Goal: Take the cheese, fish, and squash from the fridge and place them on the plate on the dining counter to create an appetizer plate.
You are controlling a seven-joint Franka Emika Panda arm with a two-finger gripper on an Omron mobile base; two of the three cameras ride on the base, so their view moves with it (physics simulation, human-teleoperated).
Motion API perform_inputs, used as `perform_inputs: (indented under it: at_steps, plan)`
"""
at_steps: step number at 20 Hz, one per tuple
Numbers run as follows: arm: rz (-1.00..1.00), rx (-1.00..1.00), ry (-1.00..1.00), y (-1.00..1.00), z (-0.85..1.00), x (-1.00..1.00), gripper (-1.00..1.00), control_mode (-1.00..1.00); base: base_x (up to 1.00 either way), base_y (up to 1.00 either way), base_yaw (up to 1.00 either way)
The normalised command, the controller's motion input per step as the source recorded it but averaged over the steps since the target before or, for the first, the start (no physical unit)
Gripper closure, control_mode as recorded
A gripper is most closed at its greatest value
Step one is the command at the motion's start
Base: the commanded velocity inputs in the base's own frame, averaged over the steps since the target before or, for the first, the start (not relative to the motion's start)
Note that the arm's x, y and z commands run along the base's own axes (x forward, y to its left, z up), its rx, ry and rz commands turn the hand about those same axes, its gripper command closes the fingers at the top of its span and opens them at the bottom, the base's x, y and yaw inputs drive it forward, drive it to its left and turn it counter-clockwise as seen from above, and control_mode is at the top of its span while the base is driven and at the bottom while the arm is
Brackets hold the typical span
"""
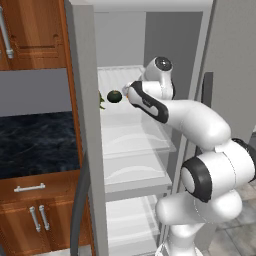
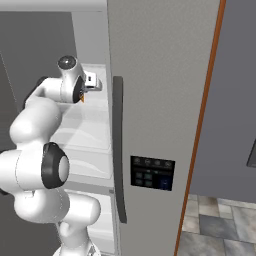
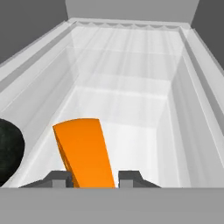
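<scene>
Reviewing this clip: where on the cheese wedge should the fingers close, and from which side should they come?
Grip the cheese across its two flat long faces, near the end facing the open fridge front. It stands upright on the shelf with the narrow edge toward the hand, and the gripper already straddles it there. The squash sits apart, beside it.

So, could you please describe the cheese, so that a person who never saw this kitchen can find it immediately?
Look into the open fridge, on the white upper shelf where the white arm reaches in. The cheese sits between the fingertips of the gripper, to the right of the squash. It is a bright orange wedge with flat faces, while the squash beside it is round and very dark green.
</scene>
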Motion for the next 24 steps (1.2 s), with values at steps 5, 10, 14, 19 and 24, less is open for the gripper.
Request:
perform_inputs:
  at_steps: [5, 10, 14, 19, 24]
  plan:
    - [0.00, 0.00, -0.02, 0.12, -0.22, -0.17, 1.00, -1.00, 0.00, 0.00, 0.00]
    - [0.00, 0.00, -0.22, 0.07, 0.04, -0.76, 1.00, -1.00, 0.00, 0.00, 0.00]
    - [-0.01, 0.00, -0.18, 0.00, 0.44, -1.00, 1.00, -1.00, 0.00, 0.00, 0.00]
    - [-0.01, 0.05, -0.04, -0.01, 0.73, -1.00, 1.00, -1.00, 0.00, 0.00, 0.00]
    - [-0.02, 0.14, 0.04, -0.11, 0.83, -1.00, 1.00, -1.00, 0.00, 0.00, 0.00]
